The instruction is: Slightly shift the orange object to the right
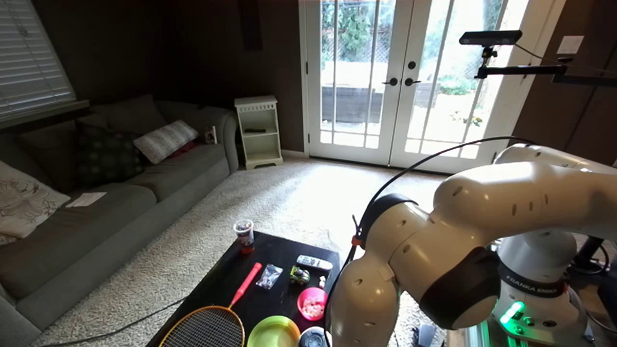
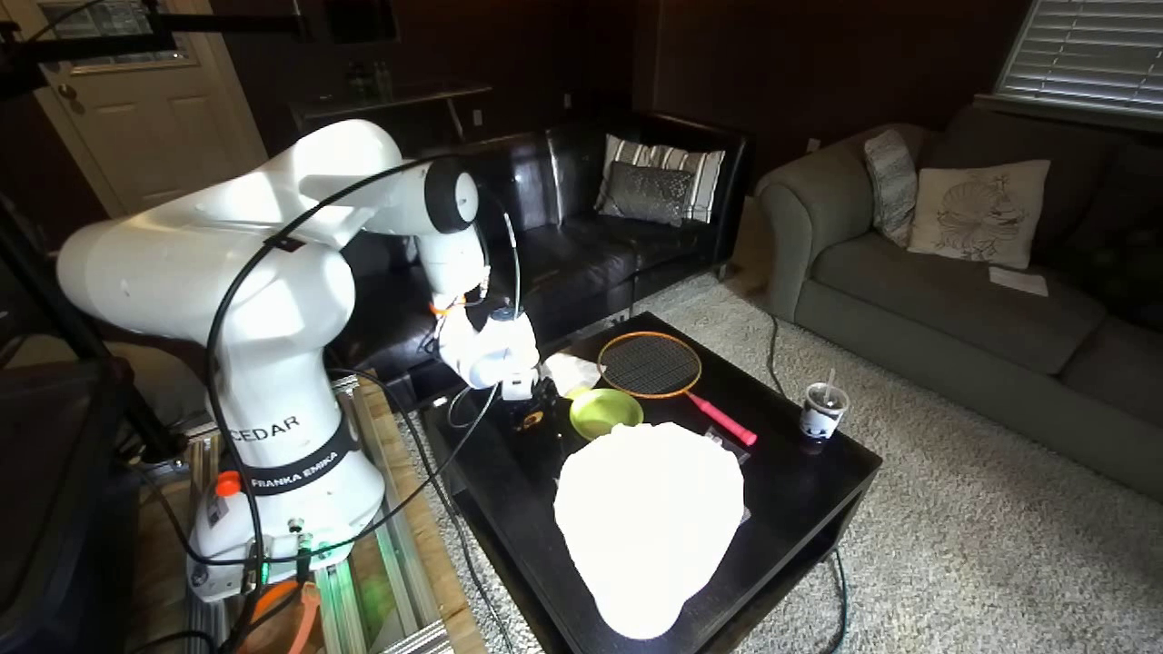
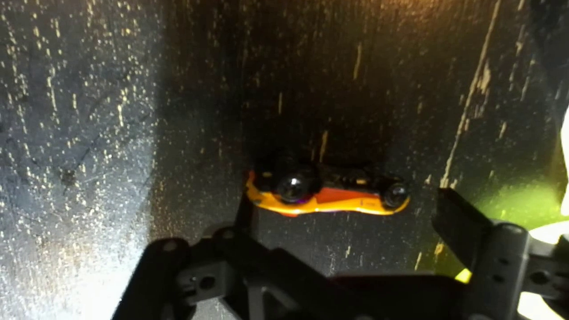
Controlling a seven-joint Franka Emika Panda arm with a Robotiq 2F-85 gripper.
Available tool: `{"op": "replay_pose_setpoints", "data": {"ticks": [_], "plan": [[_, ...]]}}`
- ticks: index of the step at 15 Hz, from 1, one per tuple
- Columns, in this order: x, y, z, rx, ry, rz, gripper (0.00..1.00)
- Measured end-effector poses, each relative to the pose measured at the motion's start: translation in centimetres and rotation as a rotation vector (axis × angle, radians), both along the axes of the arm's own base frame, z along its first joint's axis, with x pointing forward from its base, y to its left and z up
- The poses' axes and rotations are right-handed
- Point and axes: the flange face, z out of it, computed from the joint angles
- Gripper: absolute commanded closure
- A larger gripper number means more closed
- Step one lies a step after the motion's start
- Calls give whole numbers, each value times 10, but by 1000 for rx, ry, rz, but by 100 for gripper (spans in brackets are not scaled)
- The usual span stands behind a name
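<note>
1. Toy car, orange: on dark table, looks tipped on its side, wheels visible in wrist view.
2. Claw: jaws spread wide, car in the gap, nothing gripped. Jaw at that view's left right by car's end, contact unclear; opposite jaw stands apart from it.
3. Green bowl: near claw in an exterior view.
4. Racket: beside green bowl; handle runs toward the end with the drink cup, which stands at a corner.
5. Pink bowl: just beside green bowl, pale bits inside.
6. Remote, green toy, clear packet: grouped near pink bowl.
7. White patch: blown out, hides part of table.
8. Gray sofa: both exterior views, well apart from table.
</note>
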Motion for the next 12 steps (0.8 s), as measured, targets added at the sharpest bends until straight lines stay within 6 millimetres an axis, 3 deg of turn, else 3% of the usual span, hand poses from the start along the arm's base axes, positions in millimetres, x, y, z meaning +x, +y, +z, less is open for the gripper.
{"op": "replay_pose_setpoints", "data": {"ticks": [12], "plan": [[1, -5, -2, -7, 25, -23, 0]]}}
